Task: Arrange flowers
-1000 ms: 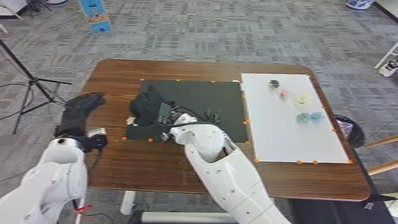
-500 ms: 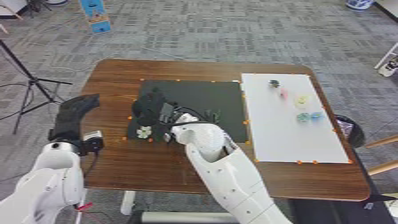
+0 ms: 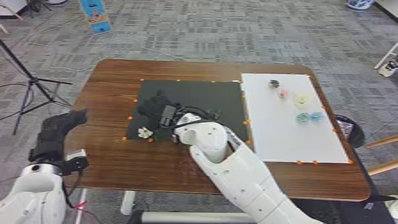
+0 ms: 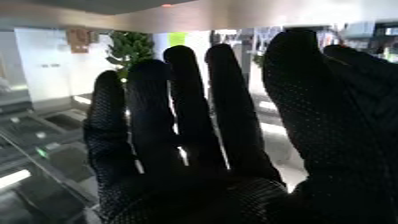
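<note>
Over the left half of the black mat (image 3: 197,90) is my right hand (image 3: 155,107), open, with nothing held. A white flower (image 3: 145,132) lies at the mat's near left corner, a little nearer to the robot than that hand and apart from it. My left hand (image 3: 59,131) is at the table's left edge, its fingers bent. On the white board lie a small dark flower (image 3: 274,83), a pink one (image 3: 283,93), a pale yellow one (image 3: 302,101) and bluish-green ones (image 3: 309,117). In the right wrist view my right hand (image 4: 191,165) has its fingers extended and spread.
The white board (image 3: 298,145) covers the right part of the brown table (image 3: 133,170). Small orange markers line the mat and the board. A black tripod (image 3: 34,80) stands on the floor beyond the table's left side.
My left hand has drawn back toward the left and the robot. My right hand has shifted slightly right, and the white flower, partly covered at first, now shows fully.
</note>
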Tool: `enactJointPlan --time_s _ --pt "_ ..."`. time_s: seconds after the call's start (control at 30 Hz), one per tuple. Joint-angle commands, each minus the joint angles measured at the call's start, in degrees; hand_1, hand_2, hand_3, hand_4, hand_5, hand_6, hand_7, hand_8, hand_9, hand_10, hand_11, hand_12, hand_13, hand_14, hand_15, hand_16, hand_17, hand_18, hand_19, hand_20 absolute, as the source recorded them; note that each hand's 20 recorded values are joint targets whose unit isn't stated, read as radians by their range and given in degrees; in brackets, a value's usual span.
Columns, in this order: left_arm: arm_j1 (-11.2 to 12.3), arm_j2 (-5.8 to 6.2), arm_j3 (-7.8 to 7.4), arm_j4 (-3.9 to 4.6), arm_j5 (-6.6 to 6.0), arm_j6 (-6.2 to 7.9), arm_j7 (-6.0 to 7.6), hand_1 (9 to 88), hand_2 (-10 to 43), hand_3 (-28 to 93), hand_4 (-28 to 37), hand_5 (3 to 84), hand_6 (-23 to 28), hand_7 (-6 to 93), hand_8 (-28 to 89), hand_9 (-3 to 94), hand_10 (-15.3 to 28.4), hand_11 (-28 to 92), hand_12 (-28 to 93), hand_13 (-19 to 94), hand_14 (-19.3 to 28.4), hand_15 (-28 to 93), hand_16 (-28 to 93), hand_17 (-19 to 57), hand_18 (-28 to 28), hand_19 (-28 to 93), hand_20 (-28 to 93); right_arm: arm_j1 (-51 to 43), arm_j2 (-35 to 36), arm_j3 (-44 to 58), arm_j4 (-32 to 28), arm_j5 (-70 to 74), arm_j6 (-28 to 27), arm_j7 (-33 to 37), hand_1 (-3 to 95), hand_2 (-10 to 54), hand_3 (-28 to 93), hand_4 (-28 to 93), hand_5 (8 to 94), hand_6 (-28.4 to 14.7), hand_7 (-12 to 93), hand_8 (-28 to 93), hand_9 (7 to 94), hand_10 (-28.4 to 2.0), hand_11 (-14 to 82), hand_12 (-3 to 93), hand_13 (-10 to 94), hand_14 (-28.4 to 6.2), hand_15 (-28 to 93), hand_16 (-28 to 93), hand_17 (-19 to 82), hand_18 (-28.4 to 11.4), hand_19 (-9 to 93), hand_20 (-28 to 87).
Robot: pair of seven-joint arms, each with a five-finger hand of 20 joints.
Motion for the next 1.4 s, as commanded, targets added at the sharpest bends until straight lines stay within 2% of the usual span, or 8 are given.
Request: enactJointPlan --time_s 0.03,0.27,0.43,0.53,0.7,0.9,1.13,1.4 --pt "0.6 -0.14 -0.66 -0.36 0.42 1.90 -1.29 24.9 18.7 71 -28.3 51.2 3.6 16.6 -9 48.5 13.1 22 14 33 11.7 9 1 5.4 5.7 5 15 8.1 11.0 -7.5 -10.6 24.1 -5.5 10.0 32.0 1.8 69 -21 44.6 -1.6 26 -14 46.5 -14.7 19.0 23.7 39 -18.5 47 29 13 -20.6 53 48" --pt "2.0 -0.01 -1.93 -1.26 0.83 2.40 -1.69 24.7 18.5 71 -28.3 51.0 3.3 16.9 -9 48.5 12.8 22 14 33 11.7 9 1 5.5 5.6 5 15 12.5 16.8 -9.5 -23.1 63.2 -10.1 26.1 27.8 5.5 67 -19 40.8 -2.7 22 -13 51.7 -15.1 14.3 20.8 39 -20.3 43 30 12 -21.2 54 47" --pt "1.9 0.38 -2.57 -1.55 -0.95 1.76 0.65 24.8 18.6 71 -28.3 50.6 3.1 17.0 -9 48.6 12.7 22 14 32 11.6 9 1 5.3 5.4 4 15 12.4 16.0 -6.8 -24.8 78.5 -17.4 32.5 26.7 8.8 63 -18 36.6 -4.1 19 -12 52.4 -14.8 8.7 16.2 45 -21.5 47 30 16 -22.8 59 50" --pt "2.0 0.72 -2.98 -1.75 -2.28 1.67 4.63 23.7 20.3 70 -28.3 51.0 3.2 16.4 -9 49.7 13.2 20 12 32 10.9 9 0 5.7 4.4 3 15 12.6 15.7 -5.7 -24.6 89.4 -20.2 37.8 26.4 11.3 61 -18 33.9 -5.1 17 -11 50.9 -14.6 6.4 14.0 52 -21.9 49 29 20 -24.4 63 52" --pt "2.6 0.39 -3.13 -1.05 -7.24 5.67 13.23 29.0 23.6 70 -28.2 51.7 3.4 15.7 -9 51.3 13.6 19 11 32 9.5 8 -2 8.5 1.4 2 15 10.8 13.8 -2.7 -23.5 101.1 -21.3 43.3 25.4 13.9 59 -17 33.2 -6.2 16 -10 50.1 -16.0 5.7 12.2 55 -22.6 52 29 22 -25.9 67 53" --pt "3.6 -0.26 -3.90 -1.54 -8.06 6.10 12.39 39.5 22.1 69 -28.2 48.5 4.7 17.6 -10 49.6 12.4 20 10 35 8.5 10 -4 12.4 2.3 3 17 7.2 10.5 -1.7 -21.9 104.7 -21.7 43.6 25.1 17.1 55 -17 33.4 -6.6 14 -9 51.3 -16.7 5.9 11.1 60 -22.2 55 30 25 -27.0 71 55" --pt "-0.3 0.10 -0.11 -0.66 -8.11 7.62 11.72 37.5 22.1 71 -28.2 51.0 3.9 20.4 -10 51.6 13.3 22 10 35 9.3 11 -4 11.7 2.6 3 17 3.2 6.2 -1.0 -19.4 112.8 -23.6 48.0 19.7 24.6 53 -19 30.5 -6.2 13 -8 48.6 -17.0 5.2 9.8 59 -24.2 55 29 24 -27.2 71 56" --pt "-7.1 0.37 5.53 0.68 -6.40 8.99 9.64 34.6 21.0 74 -28.3 53.5 3.7 21.6 -10 53.5 13.6 23 12 36 9.7 11 -3 11.0 2.6 2 17 0.9 2.8 0.2 -13.7 100.2 -29.5 34.7 15.7 27.4 51 -20 23.9 -4.2 14 -8 39.3 -15.0 3.6 7.8 54 -27.0 50 30 20 -26.9 66 57"
